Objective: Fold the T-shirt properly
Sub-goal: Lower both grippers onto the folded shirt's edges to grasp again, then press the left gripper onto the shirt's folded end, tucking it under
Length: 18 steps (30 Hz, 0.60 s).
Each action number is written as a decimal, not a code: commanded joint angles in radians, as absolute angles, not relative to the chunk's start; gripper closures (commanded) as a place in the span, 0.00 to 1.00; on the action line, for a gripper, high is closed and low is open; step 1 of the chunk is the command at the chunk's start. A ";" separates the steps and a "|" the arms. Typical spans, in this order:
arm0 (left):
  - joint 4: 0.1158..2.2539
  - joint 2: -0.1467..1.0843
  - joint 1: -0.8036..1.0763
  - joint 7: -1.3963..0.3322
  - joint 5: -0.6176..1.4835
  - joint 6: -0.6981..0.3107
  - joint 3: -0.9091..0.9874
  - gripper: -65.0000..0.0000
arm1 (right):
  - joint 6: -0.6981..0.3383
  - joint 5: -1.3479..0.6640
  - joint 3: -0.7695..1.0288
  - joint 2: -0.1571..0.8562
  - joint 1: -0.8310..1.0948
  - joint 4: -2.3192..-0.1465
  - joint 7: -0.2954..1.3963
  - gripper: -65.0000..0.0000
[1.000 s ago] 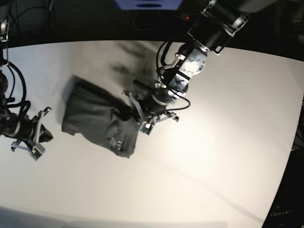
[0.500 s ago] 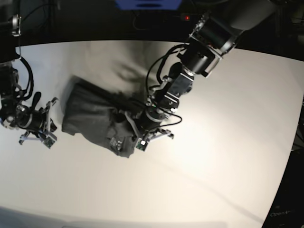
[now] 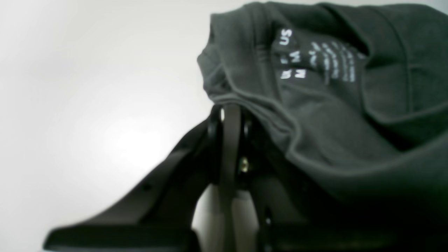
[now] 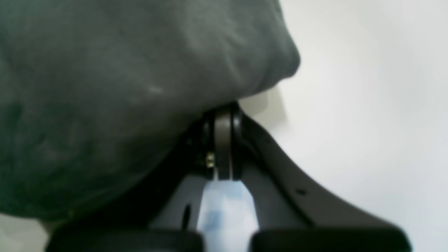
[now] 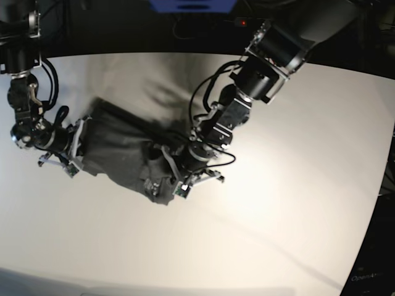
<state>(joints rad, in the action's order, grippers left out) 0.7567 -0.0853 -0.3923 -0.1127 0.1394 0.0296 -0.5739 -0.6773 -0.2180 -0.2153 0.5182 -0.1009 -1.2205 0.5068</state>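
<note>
The dark grey T-shirt [image 5: 120, 148] lies as a wrinkled, folded bundle on the white table [image 5: 278, 203], left of centre. My left gripper [image 5: 174, 169] presses against the bundle's right edge. In the left wrist view its fingers [image 3: 230, 110] are shut together, their tips under a fold of the T-shirt [image 3: 332, 105] by the printed neck label [image 3: 315, 59]. My right gripper [image 5: 77, 145] touches the bundle's left edge. In the right wrist view that gripper [image 4: 224, 112] is shut, with the T-shirt [image 4: 105, 87] bulging over its tips. No cloth shows between either pair of fingers.
The left arm [image 5: 259, 68] slants down from the upper right across the table. Dark cables and a blue object [image 5: 191, 5] sit beyond the table's far edge. The table's curved right edge [image 5: 379, 185] borders dark floor.
My right gripper has travelled up and to the right, from the bare table to the T-shirt's left edge. The left gripper slid slightly down and left along the right edge.
</note>
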 commanded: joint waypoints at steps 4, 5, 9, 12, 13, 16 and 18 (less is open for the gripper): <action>0.763 -0.091 -0.446 -0.120 0.142 0.031 -0.572 0.97 | -0.698 -0.217 -0.219 0.470 -0.021 -1.279 0.555 1.00; 0.763 -0.093 -0.456 -0.120 0.142 0.031 -0.572 0.97 | -0.698 -0.217 -0.219 0.461 0.007 -1.308 0.562 1.00; 0.763 -0.093 -0.486 -0.120 0.147 0.031 -0.572 0.97 | -0.698 -0.216 -0.156 0.420 0.119 -1.432 0.596 1.00; 0.769 -0.093 -0.503 -0.120 0.143 0.031 -0.572 0.97 | -0.698 -0.216 -0.107 0.409 0.199 -1.540 0.621 1.00; 0.773 -0.093 -0.510 -0.120 0.142 0.031 -0.572 0.97 | -0.698 -0.216 -0.102 0.406 0.223 -1.580 0.630 1.00; 0.776 -0.091 -0.535 -0.120 0.148 0.031 -0.572 0.97 | -0.698 -0.214 -0.102 0.400 0.272 -1.678 0.665 1.00; 0.777 -0.091 -0.550 -0.120 0.148 0.030 -0.572 0.97 | -0.698 -0.213 -0.102 0.401 0.291 -1.735 0.697 1.00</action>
<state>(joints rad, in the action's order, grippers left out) 0.7544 -0.0818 -0.5129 -0.1497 0.1471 0.0269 -0.5732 -0.7021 -0.2050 -0.1089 0.3897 0.3008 -1.7149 0.7204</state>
